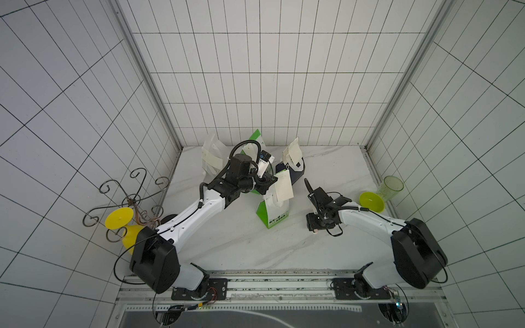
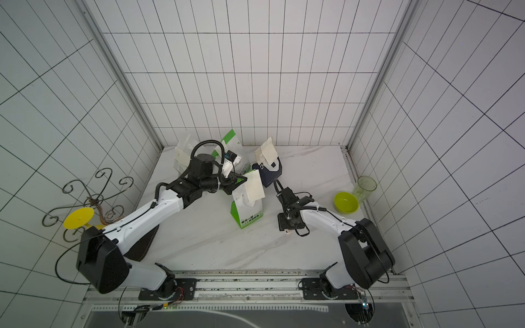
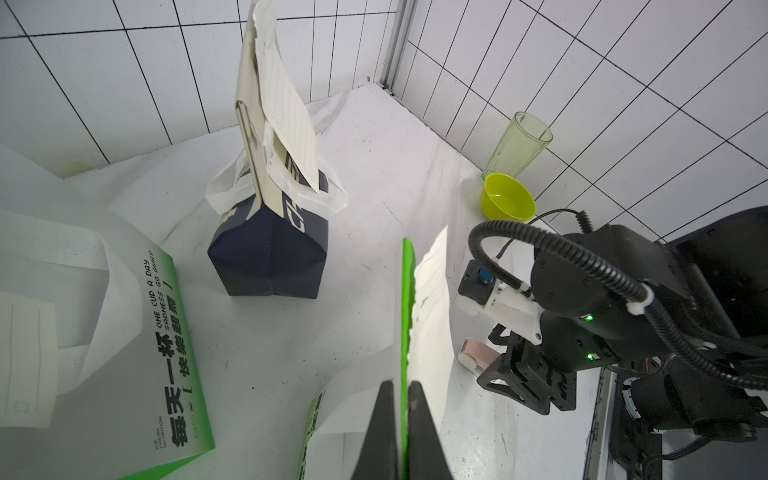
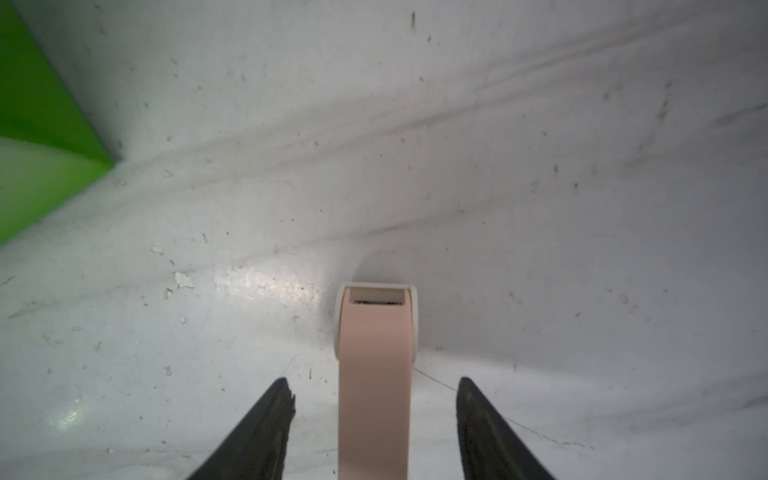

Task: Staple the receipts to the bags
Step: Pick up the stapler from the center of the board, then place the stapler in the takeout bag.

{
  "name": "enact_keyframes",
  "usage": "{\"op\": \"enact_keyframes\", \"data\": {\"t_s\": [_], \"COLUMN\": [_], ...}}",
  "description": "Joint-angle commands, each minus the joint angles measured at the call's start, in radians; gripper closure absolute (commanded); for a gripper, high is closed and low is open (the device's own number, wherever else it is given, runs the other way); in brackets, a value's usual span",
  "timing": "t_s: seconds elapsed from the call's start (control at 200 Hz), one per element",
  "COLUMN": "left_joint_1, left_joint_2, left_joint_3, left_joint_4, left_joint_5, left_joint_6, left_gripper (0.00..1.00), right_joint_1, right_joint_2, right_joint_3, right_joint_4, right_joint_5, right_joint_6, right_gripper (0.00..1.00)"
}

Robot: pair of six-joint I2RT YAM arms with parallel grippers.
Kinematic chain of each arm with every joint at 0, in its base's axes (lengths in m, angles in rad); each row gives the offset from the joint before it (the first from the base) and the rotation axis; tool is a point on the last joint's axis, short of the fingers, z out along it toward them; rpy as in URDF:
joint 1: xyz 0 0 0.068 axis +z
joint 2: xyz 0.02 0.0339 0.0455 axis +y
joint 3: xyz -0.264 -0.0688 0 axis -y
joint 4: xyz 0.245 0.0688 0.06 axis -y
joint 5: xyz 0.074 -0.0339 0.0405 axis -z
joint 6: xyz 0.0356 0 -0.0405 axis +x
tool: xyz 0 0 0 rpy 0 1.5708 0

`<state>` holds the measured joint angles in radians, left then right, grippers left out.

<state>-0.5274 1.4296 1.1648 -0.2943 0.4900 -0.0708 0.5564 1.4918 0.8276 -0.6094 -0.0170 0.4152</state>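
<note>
We see the left claw (image 3: 401, 432) pinched narrow on the green top edge of the near green-and-white bag (image 1: 274, 217), which stands upright in the middle of the surface (image 1: 241, 250). Its receipt (image 3: 432, 307) lies against that edge on the side facing the right arm, though we cannot quite tell whether the slip itself is caught between the fingers. The right claw (image 4: 374, 380) points down just beside that bag, jaws apart, with the pink stapler (image 4: 376, 328) resting on the surface between them and a clear gap on either side, so it grips nothing. Behind, the navy bag (image 1: 295, 176) stands with a second receipt (image 1: 294, 153) rising among its white handles. The white bag (image 1: 211, 159) and the far green-and-white bag (image 1: 254, 139) stand near the back wall, the latter partly hidden by the left arm. The green cup (image 1: 392, 188) and yellow-green bowl (image 1: 372, 201) sit at the right edge
</note>
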Motion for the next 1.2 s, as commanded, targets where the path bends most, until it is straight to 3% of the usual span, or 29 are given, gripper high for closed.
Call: {"op": "enact_keyframes", "data": {"t_s": [0.0,0.35,0.505,0.64,0.84,1.009,1.199], "left_joint_1": [0.0,0.001,0.001,0.001,-0.001,-0.001,0.0], "left_joint_2": [-0.018,-0.013,-0.009,-0.008,-0.006,-0.014,-0.001], "left_joint_3": [0.021,0.022,0.023,0.023,0.025,0.025,0.035], "left_joint_4": [0.001,0.006,0.003,-0.003,0.002,0.01,0.011], "left_joint_5": [-0.002,0.012,0.009,0.006,0.008,0.006,0.023], "left_joint_6": [0.011,0.011,0.015,0.015,-0.001,-0.025,-0.056], "left_gripper": [1.0,1.0,1.0,1.0,1.0,1.0,1.0], "right_joint_1": [-0.009,-0.028,-0.026,-0.026,-0.024,0.014,0.163], "right_joint_2": [0.039,0.149,0.148,0.071,-0.191,-0.399,-0.484], "right_joint_3": [0.051,0.112,0.12,0.123,0.12,0.125,0.081], "right_joint_4": [-0.031,-0.013,0.009,0.031,0.076,0.293,0.762], "right_joint_5": [0.011,0.008,-0.002,0.019,0.104,0.093,0.15], "right_joint_6": [0.008,-0.024,-0.032,-0.032,-0.055,-0.056,-0.126], "right_gripper": [0.39,0.56,0.76,0.9,1.0,1.0,1.0]}}
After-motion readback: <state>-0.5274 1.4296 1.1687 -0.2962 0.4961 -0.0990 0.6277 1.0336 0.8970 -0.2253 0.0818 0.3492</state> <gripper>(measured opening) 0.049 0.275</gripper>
